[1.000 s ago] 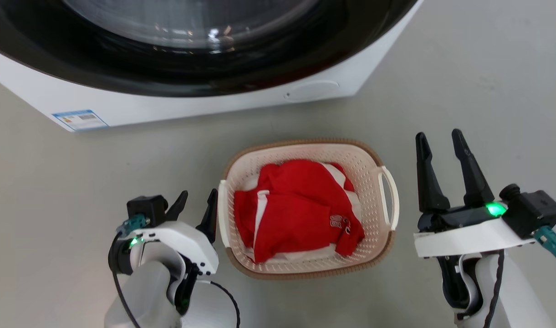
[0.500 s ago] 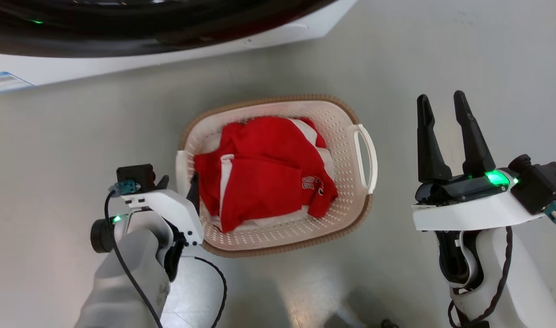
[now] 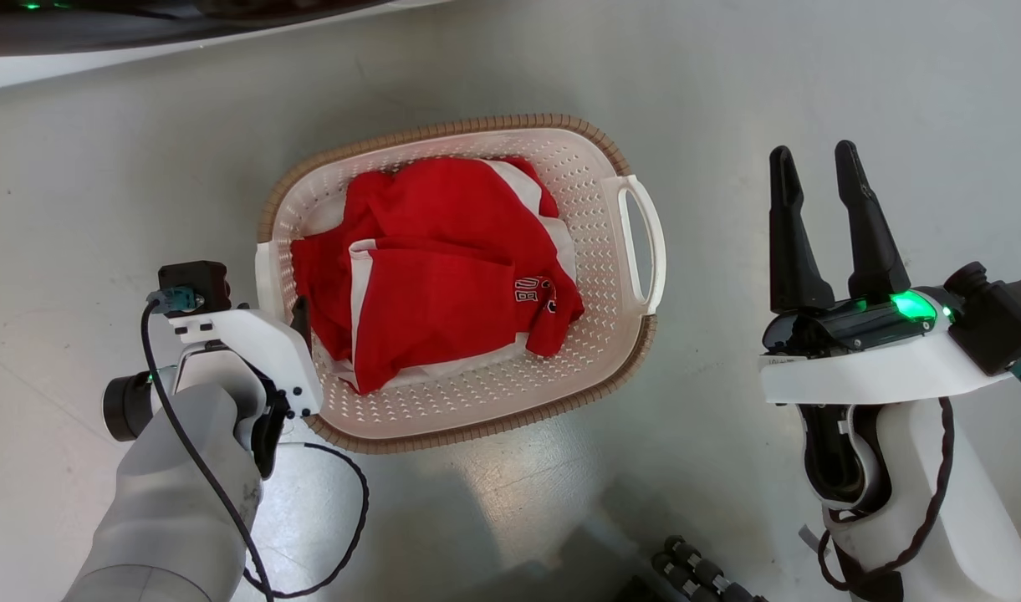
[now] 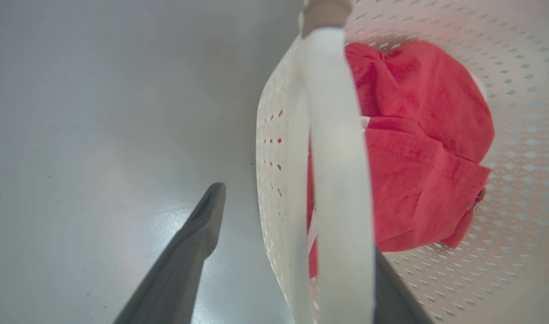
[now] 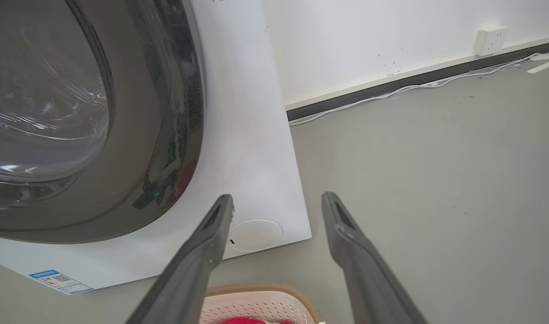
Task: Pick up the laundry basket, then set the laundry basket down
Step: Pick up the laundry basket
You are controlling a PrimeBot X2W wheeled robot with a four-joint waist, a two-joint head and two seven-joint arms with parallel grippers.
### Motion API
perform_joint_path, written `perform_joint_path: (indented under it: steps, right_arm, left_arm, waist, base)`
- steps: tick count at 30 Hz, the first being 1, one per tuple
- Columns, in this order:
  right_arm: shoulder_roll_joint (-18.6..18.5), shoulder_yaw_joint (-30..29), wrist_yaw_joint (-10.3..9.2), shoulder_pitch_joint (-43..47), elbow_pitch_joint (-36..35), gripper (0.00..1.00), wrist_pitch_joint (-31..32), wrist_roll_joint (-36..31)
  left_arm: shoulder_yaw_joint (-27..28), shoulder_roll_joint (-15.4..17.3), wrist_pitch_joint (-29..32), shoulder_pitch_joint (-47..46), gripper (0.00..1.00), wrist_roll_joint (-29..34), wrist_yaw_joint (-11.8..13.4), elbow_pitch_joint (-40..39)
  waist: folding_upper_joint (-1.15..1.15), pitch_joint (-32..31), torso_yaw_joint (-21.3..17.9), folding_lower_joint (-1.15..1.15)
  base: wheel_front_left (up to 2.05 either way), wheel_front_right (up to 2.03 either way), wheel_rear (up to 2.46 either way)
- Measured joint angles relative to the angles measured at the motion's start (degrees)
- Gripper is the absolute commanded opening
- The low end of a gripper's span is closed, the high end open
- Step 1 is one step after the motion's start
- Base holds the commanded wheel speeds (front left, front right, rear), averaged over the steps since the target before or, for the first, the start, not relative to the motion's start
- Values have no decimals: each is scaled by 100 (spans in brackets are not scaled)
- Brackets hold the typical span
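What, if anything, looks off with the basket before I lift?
Nothing stands out. The cream-white perforated plastic laundry basket sits flat on the grey floor, the red-and-white garment inside it. The left claw straddles one white loop handle, open; the right claw hangs open, apart from the basket.

I can't read any of it outright. Low on the front of the washer sits a blue-edged sticker, its print too small. In front of the washer, the red garment in the laundry basket bears a small white-and-black emblem, illegible.
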Motion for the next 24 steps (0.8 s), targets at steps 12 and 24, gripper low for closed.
perform_joint_path:
  steps: [12,24]
  right_arm:
    - [7,-9,0,1,11,100,0,52]
    - [5,-4,0,1,43,100,0,15]
  left_arm:
    - [-23,-22,93,-40,0,-71,-3,21]
    - [82,-18,59,31,0,-323,56,47]
  waist:
    - [0,67,50,0]
    - [0,-159,286,0]
  base:
    - [0,0,0]
    - [0,0,0]
